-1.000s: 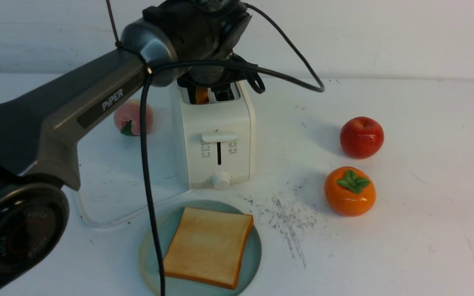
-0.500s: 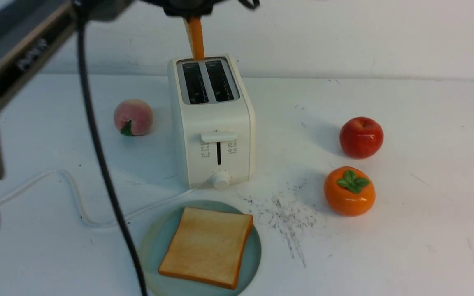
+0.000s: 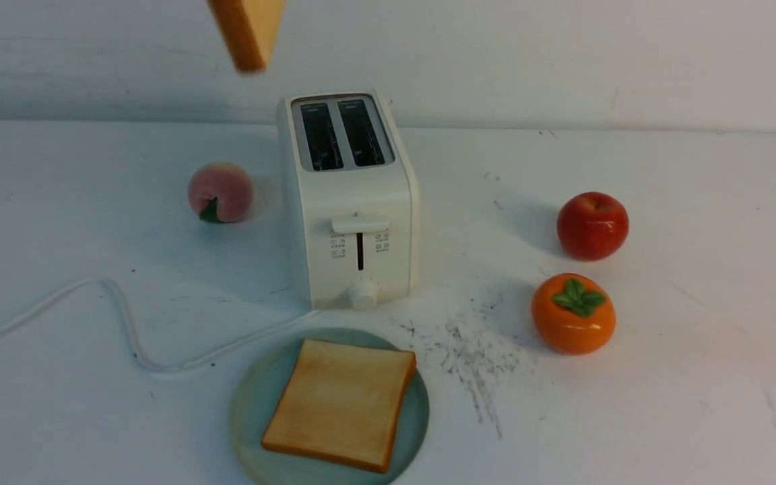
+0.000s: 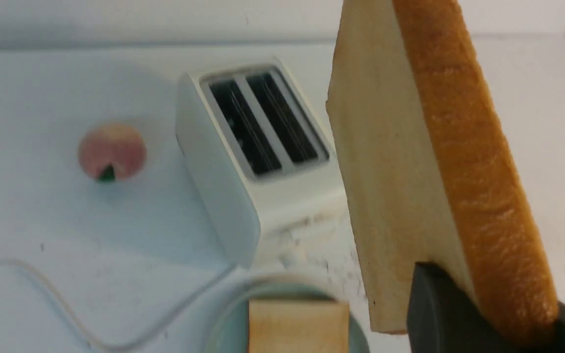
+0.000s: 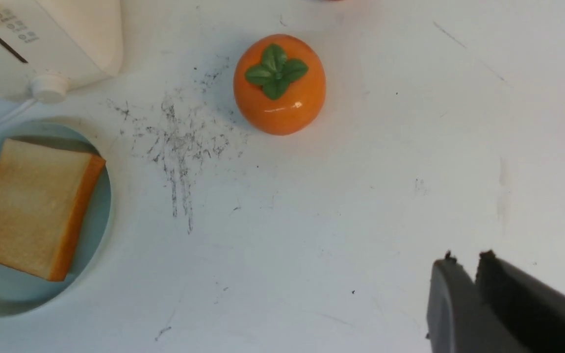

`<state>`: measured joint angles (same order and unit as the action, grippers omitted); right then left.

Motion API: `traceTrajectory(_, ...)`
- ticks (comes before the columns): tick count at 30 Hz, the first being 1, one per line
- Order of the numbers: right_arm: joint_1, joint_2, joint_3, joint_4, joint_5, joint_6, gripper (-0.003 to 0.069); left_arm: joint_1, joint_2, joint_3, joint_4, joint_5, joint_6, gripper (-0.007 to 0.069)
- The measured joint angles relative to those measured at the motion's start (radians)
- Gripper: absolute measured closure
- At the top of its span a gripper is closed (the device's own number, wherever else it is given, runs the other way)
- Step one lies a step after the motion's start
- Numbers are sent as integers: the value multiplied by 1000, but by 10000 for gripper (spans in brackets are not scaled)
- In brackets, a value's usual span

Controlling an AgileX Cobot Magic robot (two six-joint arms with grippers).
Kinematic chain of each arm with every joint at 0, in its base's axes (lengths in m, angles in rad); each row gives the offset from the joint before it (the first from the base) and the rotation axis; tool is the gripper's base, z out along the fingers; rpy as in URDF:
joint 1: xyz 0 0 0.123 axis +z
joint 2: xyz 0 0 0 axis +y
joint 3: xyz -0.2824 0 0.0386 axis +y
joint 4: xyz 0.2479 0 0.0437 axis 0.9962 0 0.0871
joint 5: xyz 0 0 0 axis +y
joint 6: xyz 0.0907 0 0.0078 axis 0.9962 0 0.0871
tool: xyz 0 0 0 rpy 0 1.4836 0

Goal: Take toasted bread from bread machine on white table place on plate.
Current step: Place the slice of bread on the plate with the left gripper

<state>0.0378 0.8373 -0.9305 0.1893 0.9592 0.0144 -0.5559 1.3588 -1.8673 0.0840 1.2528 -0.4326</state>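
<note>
Clamping toasted bread (image 4: 400, 171) edgewise is the left claw (image 4: 498, 304).

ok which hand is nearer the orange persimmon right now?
Right. The right hand hangs over the table near the persimmon, on its side away from the toaster, not touching. The left hand is up high, above and left of the toaster, holding a toast slice.
</note>
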Motion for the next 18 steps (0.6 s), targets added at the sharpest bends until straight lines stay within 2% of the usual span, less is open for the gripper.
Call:
traceTrajectory(3, 0, 0, 18, 0, -24, 0, 579, 0, -100, 324, -84, -22, 0, 565)
traceTrajectory(5, 0, 0, 26, 1, -26, 0, 577, 0, -109, 543, -146, -131, 3, 565)
traceTrajectory(8, 0, 0, 27, 12, -26, 0, 575, 0, -70, 752, -237, -344, 36, 565)
traceTrajectory(11, 0, 0, 27, 33, -27, 0, 573, 0, -21, 838, -338, -515, 117, 565)
traceTrajectory(12, 0, 0, 27, 33, -27, 0, 573, 0, -19, 840, -346, -515, 117, 565)
traceTrajectory(15, 0, 0, 27, 39, -27, 0, 567, 0, 23, 848, -474, -646, 242, 565)
traceTrajectory(18, 0, 0, 27, 41, -26, 0, 564, 0, 47, 848, -523, -681, 316, 565)
